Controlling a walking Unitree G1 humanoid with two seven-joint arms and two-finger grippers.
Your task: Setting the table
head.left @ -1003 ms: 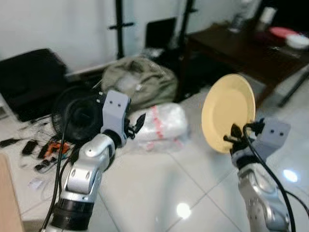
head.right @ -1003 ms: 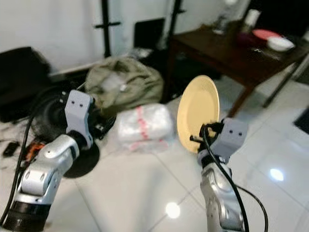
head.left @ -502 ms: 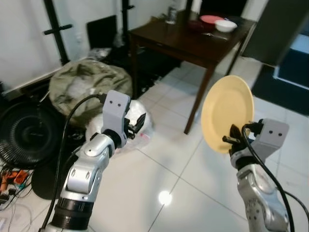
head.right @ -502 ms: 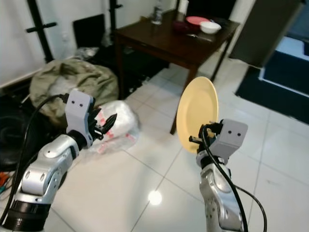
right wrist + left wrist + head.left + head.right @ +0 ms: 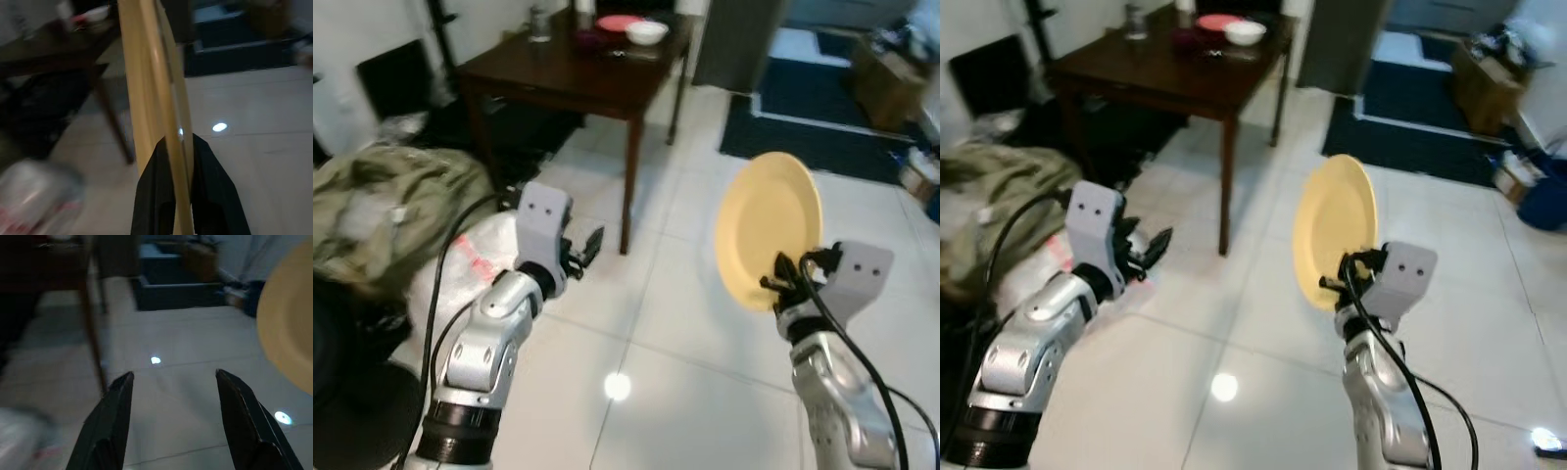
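Olive bag [image 5: 382, 211]: lying at about 9 o'clock on the tiled floor [image 5: 685, 392], with a clear plastic sack [image 5: 475, 257] beside it; neither is belonging to the job.
Left end effector [image 5: 585, 247]: pointing forward at mid-height, its two black fingers [image 5: 110, 423] standing apart and carrying nothing, probably being kept free.
Dark wooden desk [image 5: 563, 78]: standing at about 11 o'clock, well apart from the robot, carrying a red plate [image 5: 619, 22], a white bowl [image 5: 647, 32] and a glass [image 5: 540, 22].
Yellow plate [image 5: 771, 227]: held on edge in the air at about 2 o'clock, well short of the desk.
Right end effector [image 5: 781, 278]: pinching the plate's lower rim, likely holding it upright for carrying.
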